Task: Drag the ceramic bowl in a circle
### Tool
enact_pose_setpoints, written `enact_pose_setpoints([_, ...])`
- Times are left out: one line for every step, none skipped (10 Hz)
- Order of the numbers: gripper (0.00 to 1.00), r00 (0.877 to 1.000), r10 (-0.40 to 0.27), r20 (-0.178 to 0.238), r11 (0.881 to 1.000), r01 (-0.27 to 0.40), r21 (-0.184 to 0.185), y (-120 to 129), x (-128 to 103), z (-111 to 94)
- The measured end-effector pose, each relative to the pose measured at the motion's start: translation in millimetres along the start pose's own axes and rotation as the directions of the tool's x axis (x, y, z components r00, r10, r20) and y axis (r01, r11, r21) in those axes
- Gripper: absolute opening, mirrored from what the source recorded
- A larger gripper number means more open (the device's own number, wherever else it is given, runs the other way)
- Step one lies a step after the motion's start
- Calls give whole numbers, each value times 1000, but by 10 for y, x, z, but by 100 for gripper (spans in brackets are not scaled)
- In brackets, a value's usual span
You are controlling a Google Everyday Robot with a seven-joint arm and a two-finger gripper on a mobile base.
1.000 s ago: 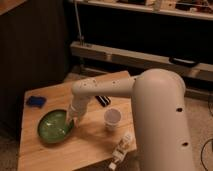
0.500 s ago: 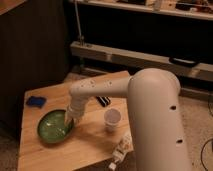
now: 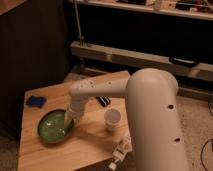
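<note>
Gripper (image 3: 70, 117) is down at the right-hand rim of the ceramic bowl (image 3: 50, 129), touching or just over that edge. I cannot tell whether it is parted or pinched on the rim. The green bowl rests on the wooden table (image 3: 75, 152), toward its left side, with a white cup (image 3: 112, 118) well apart to its right and a blue object (image 3: 36, 101) behind it.

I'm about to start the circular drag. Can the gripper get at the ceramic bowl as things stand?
Probably yes. The gripper sits at the right rim of the ceramic bowl, with nothing between them. The white cup stands apart to the right. Whether it actually touches the rim is unclear.
</note>
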Motion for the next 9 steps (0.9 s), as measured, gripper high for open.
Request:
enact_pose_setpoints([46,1000,0,-3,1000,0,2,-5,3,10])
enact_pose_setpoints([38,1000,0,-6,1000,0,3,-3,3,20])
enact_pose_setpoints([29,1000,3,-9,1000,-3,5,-10,4,26])
enact_pose_setpoints([18,1000,9,-12,1000,-8,8,-28,7,32])
enact_pose_setpoints([8,1000,11,-15,1000,-11,9,-23,6,43])
enact_pose_setpoints([2,1000,14,-20,1000,-13,17,-18,12,54])
enact_pose_setpoints([0,1000,16,-22,1000,-15,23,-14,11,65])
enact_pose_setpoints([0,999,20,-26,999,-19,36,-16,8,75])
enact_pose_setpoints([0,999,25,-27,998,-23,55,-23,5,71])
